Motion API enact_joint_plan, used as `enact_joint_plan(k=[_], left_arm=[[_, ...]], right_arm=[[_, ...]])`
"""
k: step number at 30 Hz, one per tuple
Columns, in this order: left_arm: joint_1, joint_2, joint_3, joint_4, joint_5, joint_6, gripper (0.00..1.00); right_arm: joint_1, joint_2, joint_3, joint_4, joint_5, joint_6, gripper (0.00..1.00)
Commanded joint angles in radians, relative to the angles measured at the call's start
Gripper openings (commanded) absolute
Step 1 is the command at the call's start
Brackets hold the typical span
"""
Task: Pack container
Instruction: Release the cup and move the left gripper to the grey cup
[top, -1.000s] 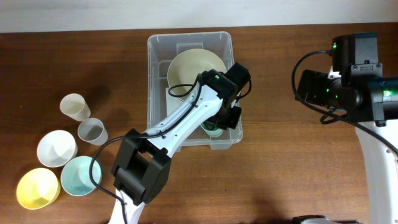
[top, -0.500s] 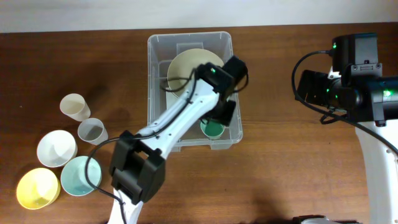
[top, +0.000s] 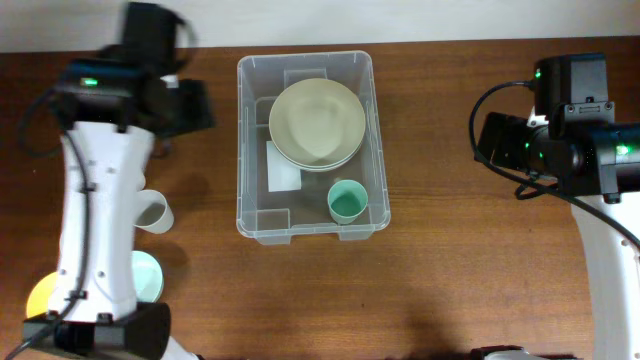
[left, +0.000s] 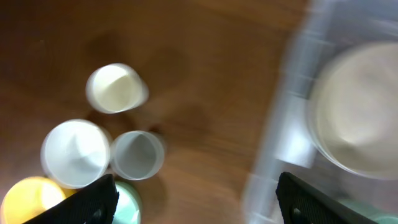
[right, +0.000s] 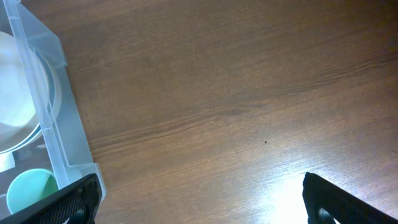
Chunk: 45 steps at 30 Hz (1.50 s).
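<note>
Mid-counter (top: 450, 250), found the clear plastic container (top: 245, 150) holding stacked cream bowls (top: 318, 122), a teal cup (top: 346, 203) and a white label (top: 281, 165) on its floor. Left of it, noted the left gripper (left: 202, 205) spread wide and empty, above a cream cup (left: 115, 88), a grey cup (left: 138, 154), a white bowl (left: 74, 152) and a yellow bowl (left: 31, 199). Right of it, noted the right gripper (right: 205, 208) likewise parted wide, gripping nothing, over bare table.

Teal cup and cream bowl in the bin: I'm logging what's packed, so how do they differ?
The cream bowl is much wider than the teal cup. The bowl sits in the container's far half; the cup sits in its near right corner. Both stand open side up.
</note>
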Motion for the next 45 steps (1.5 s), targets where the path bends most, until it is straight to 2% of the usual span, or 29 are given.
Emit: enact_joint_plan(k=[1, 6, 13, 16, 18, 24, 25, 29, 32, 39, 45], left_arm=[[0.118, 0.042, -0.088, -0.002, 0.027, -0.004, 0.84], [0.189, 0.056, -0.309, 0.087, 0.084, -0.004, 0.84], [0.198, 0.056, -0.682, 0.331, 0.120, 0.002, 0.84], [0.198, 0.057, -0.786, 0.417, 0.119, 0.015, 0.83], [0.198, 0.057, -0.819, 0.443, 0.115, 0.015, 0.79], [0.198, 0.056, -0.808, 0.443, 0.100, 0.015, 0.53], [0.198, 0.056, -0.798, 0.443, 0.100, 0.015, 0.42], [0.198, 0.056, -0.773, 0.442, 0.101, 0.023, 0.14], [0.196, 0.056, -0.750, 0.435, 0.101, 0.022, 0.01], [0.142, 0.019, -0.593, 0.313, 0.134, 0.023, 0.00], [-0.051, -0.124, -0.354, 0.271, 0.180, 0.022, 0.01]], right_arm=[[-0.006, 0.002, -0.007, 0.001, 0.009, -0.002, 0.99], [-0.006, 0.002, -0.007, 0.001, 0.010, -0.002, 0.99], [-0.006, 0.002, -0.007, 0.001, 0.010, -0.002, 0.99], [-0.006, 0.002, -0.007, 0.000, 0.009, -0.002, 0.99], [-0.006, 0.002, -0.007, 0.000, 0.009, -0.002, 0.99], [-0.006, 0.002, -0.007, 0.000, 0.009, -0.002, 0.99], [-0.006, 0.002, -0.007, -0.002, 0.009, -0.002, 0.99], [-0.006, 0.002, -0.007, -0.003, 0.010, -0.002, 0.99], [-0.006, 0.002, -0.007, -0.003, 0.010, -0.002, 0.99], [-0.006, 0.002, -0.007, -0.003, 0.010, -0.002, 0.99], [-0.006, 0.002, -0.007, -0.003, 0.010, -0.002, 0.99]])
